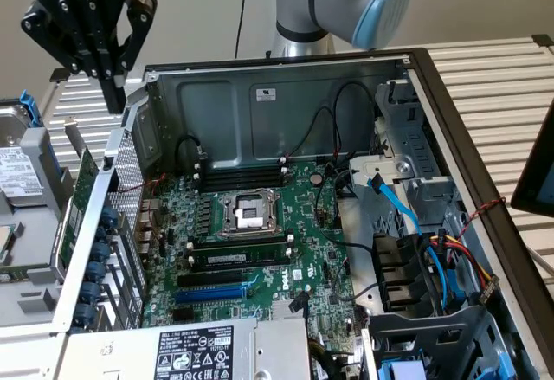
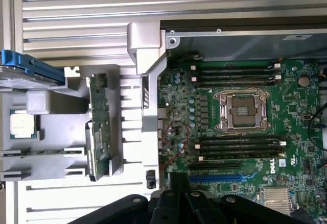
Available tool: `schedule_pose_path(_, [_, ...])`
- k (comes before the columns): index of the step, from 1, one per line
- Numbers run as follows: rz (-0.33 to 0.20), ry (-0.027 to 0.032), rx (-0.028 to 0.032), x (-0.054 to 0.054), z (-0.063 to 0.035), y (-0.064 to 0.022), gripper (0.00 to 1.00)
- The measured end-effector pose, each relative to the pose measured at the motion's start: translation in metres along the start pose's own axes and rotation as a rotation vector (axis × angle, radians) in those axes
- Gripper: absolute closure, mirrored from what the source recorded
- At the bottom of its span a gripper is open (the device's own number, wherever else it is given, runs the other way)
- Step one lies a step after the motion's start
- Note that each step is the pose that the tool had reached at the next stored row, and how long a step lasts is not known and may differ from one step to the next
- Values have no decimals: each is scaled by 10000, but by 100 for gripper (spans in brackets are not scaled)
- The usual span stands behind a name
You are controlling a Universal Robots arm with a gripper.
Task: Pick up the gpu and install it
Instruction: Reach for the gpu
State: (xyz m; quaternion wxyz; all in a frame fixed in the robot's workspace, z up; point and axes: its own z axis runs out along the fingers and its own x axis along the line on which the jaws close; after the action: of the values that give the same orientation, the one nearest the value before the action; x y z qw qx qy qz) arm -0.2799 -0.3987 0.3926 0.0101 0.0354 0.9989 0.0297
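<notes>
The gpu is a green card standing on its edge in a grey holder just outside the computer case's rear wall, at the exterior view's left. In the wrist view the gpu appears as a long green strip in that holder. My black gripper hangs in the air above the card's far end, well clear of it, fingers pointing down and shut with nothing between them. The gripper also shows as dark shapes at the edge of the wrist view.
The open case holds a green motherboard with a bare processor socket, black RAM sticks and a blue slot. A power supply lies near, cables at the exterior view's right. A hard drive and a processor sit in the holder.
</notes>
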Motion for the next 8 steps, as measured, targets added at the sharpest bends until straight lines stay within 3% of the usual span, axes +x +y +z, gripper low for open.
schedule_pose_path(8, [2, 4, -61, 246, -5, -13, 89])
